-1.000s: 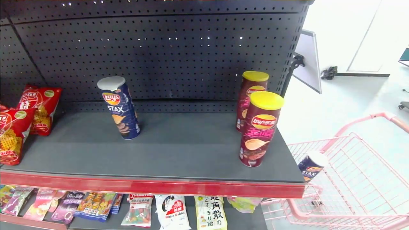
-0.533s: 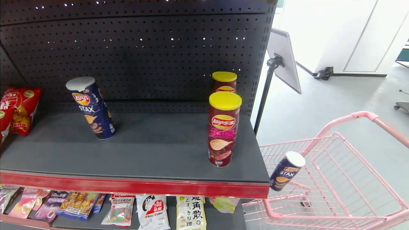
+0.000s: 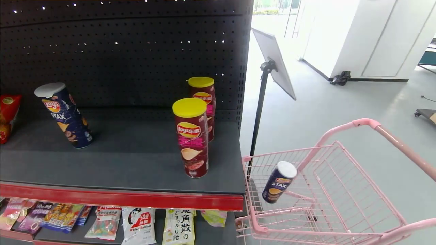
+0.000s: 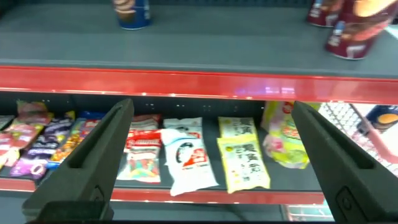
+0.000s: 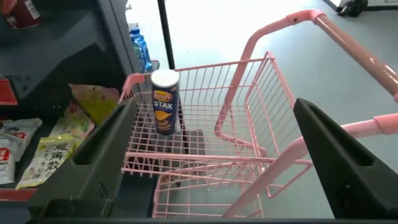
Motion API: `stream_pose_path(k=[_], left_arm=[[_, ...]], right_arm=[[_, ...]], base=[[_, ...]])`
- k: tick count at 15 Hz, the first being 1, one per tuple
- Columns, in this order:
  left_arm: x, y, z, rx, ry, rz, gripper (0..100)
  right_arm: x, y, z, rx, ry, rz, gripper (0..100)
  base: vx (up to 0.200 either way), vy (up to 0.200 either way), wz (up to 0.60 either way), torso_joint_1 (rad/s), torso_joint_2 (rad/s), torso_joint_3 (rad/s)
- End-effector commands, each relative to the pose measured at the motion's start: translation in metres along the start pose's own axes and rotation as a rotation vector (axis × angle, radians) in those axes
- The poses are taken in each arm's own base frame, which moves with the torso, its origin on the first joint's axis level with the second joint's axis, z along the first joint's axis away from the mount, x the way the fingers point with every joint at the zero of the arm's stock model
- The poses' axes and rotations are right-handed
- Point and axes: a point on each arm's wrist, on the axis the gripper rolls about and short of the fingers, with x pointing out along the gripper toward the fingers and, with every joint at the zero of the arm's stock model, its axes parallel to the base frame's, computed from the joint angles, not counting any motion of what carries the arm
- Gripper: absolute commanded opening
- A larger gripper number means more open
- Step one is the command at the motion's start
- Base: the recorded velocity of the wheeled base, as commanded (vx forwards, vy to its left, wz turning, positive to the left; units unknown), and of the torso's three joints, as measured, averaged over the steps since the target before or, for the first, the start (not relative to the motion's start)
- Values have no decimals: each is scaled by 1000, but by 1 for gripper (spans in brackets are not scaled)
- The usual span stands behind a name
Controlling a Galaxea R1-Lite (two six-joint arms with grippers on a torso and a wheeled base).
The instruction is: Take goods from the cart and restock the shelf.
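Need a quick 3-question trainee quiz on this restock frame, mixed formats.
1. True or false: a blue chip can sits in the pink cart.
2. How many yellow-lidded maroon cans stand on the upper shelf?
3. The right claw is: A) open, B) shut on a can, C) shut with nothing in it.
Key: 1 true; 2 two; 3 A.

cart [image 3: 364,122] pink | cart can [image 3: 277,185] navy, white lid | front can [image 3: 192,143] maroon, yellow lid
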Motion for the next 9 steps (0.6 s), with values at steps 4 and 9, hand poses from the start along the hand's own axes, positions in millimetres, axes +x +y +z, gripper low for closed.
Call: stream_pose_path(k=[4, 9], left_arm=[[0, 0, 0, -2, 2, 1, 100], [0, 0, 0, -2, 2, 1, 100]], right_arm=[[0, 0, 0, 0, -1, 1, 100], [0, 0, 0, 0, -1, 1, 100]], base=[[0, -100, 0, 0, 2, 2], [0, 0, 0, 0, 0, 0]])
